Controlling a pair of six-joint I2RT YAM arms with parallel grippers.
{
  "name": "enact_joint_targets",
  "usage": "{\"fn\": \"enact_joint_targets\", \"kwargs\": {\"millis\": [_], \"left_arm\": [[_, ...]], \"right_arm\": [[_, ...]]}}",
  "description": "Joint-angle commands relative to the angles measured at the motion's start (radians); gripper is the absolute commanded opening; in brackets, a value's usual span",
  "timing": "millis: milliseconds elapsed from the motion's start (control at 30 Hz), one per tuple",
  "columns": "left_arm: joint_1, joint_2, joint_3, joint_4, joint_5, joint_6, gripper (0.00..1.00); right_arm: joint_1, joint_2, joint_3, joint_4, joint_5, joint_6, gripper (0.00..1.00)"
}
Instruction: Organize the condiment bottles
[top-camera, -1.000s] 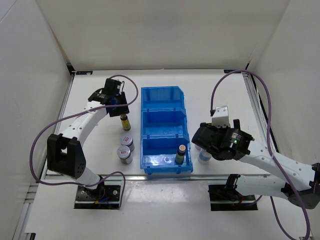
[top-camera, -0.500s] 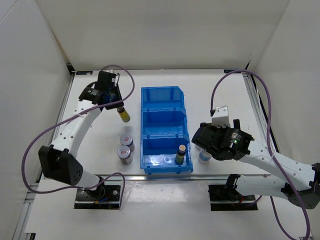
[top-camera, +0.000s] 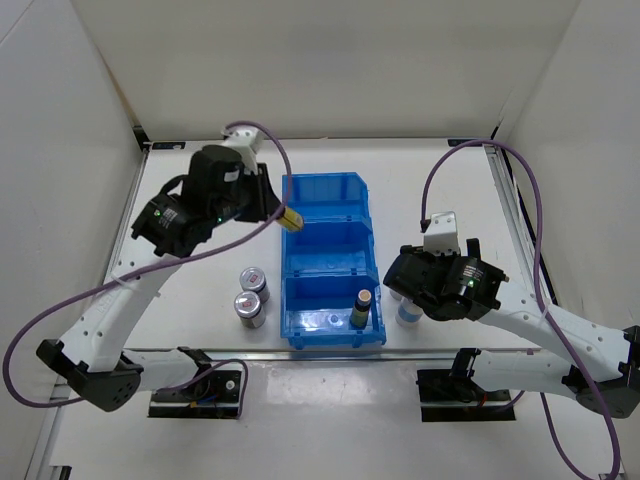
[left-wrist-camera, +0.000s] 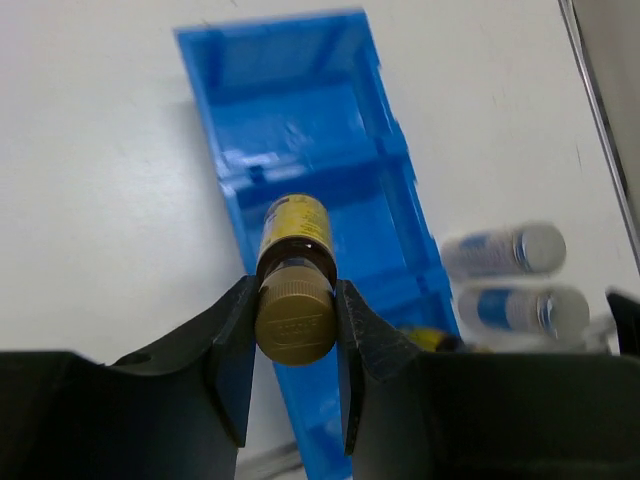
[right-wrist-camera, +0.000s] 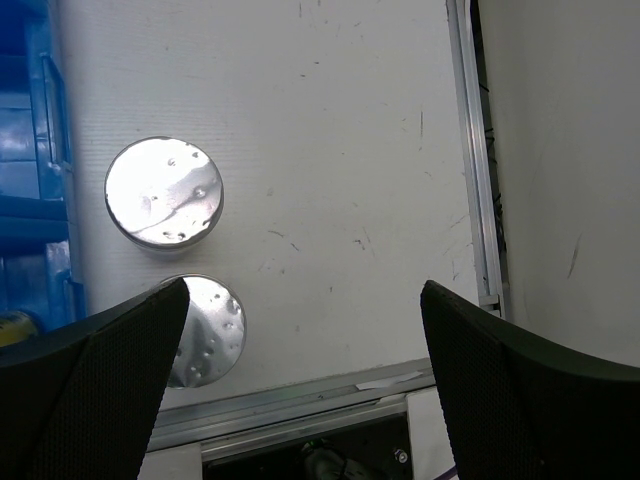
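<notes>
We find no legible text in any view. Yellow label on the amber bottle (left-wrist-camera: 293, 222): print blurred. White label on the jar (top-camera: 253, 284) at 9 o'clock of the blue bin (top-camera: 286, 270): red marks, too small to read.

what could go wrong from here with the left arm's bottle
The left jaws pinch the amber bottle only at its cap, so it may pivot or slip. It hangs tilted over the blue bin wall and might clip a divider going down. Released hard, it could topple the second bottle standing inside.
</notes>
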Motion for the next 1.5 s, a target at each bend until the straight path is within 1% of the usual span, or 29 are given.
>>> {"fn": "enact_joint_targets", "kwargs": {"millis": [0, 33, 133, 200, 333, 433, 533, 633, 700, 833, 900, 1033, 1100, 1167, 1200, 1233, 1267, 1300, 1467], "left_arm": [[-0.088, -0.073, -0.062, 0.0, 0.101, 0.014, 0.11], [-0.101, -0.105, -0.099, 0.0, 0.127, 0.004, 0.11], [-0.151, -0.139, -0.151, 0.0, 0.136, -0.021, 0.11], [-0.176, -0.139, -0.2, 0.0, 0.136, -0.035, 0.11], [-0.253, -0.148, -0.243, 0.0, 0.136, -0.061, 0.11], [-0.277, -0.148, -0.278, 0.0, 0.107, -0.061, 0.11], [-0.291, -0.125, -0.31, 0.009, 0.086, -0.072, 0.11], [-0.302, -0.096, -0.355, 0.018, 0.028, -0.087, 0.11], [-0.311, -0.072, -0.396, 0.072, -0.014, -0.099, 0.11], [-0.311, -0.021, -0.484, 0.142, -0.034, -0.118, 0.11], [-0.311, 0.014, -0.493, 0.162, -0.064, -0.128, 0.11], [-0.311, 0.059, -0.502, 0.175, -0.074, -0.151, 0.11], [-0.32, 0.079, -0.502, 0.175, -0.074, -0.151, 0.17], [-0.32, 0.097, -0.479, 0.175, -0.065, -0.151, 0.29], [-0.32, 0.109, -0.479, 0.175, -0.065, -0.151, 0.52], [-0.329, 0.11, -0.479, 0.175, -0.065, -0.151, 0.67], [-0.33, 0.11, -0.479, 0.175, -0.065, -0.161, 0.79], [-0.339, 0.11, -0.479, 0.175, -0.075, -0.173, 1.0], [-0.357, 0.099, -0.47, 0.175, -0.084, -0.182, 1.0]], "right_arm": [[0.005, -0.01, -0.005, -0.046, 0.037, 0.009, 1.0], [0.005, -0.01, -0.005, -0.046, 0.037, 0.009, 1.0], [0.005, 0.004, -0.005, -0.046, 0.037, 0.0, 1.0], [0.005, 0.016, -0.005, -0.046, 0.037, 0.0, 1.0], [0.005, 0.048, -0.005, -0.046, 0.037, 0.0, 1.0], [0.005, 0.048, -0.005, -0.046, 0.037, 0.0, 1.0], [0.005, 0.048, -0.005, -0.046, 0.028, 0.0, 1.0], [0.005, 0.057, -0.005, -0.046, 0.028, 0.0, 1.0], [0.005, 0.067, -0.005, -0.037, 0.028, 0.0, 1.0], [0.005, 0.067, -0.005, -0.037, 0.028, 0.0, 1.0], [0.005, 0.053, -0.005, -0.037, 0.028, 0.0, 1.0], [0.005, 0.019, -0.005, -0.037, 0.028, 0.0, 1.0], [0.005, 0.01, -0.005, -0.037, 0.028, 0.0, 1.0], [0.005, -0.002, -0.005, -0.037, 0.019, -0.01, 1.0], [0.005, -0.013, -0.005, -0.037, 0.019, -0.01, 1.0], [0.005, -0.013, -0.005, -0.037, 0.019, -0.01, 1.0], [0.005, -0.025, -0.005, -0.037, 0.019, -0.01, 1.0], [0.005, -0.038, -0.005, -0.037, 0.019, -0.01, 1.0], [0.005, -0.058, -0.005, -0.005, 0.008, -0.046, 1.0]]}}
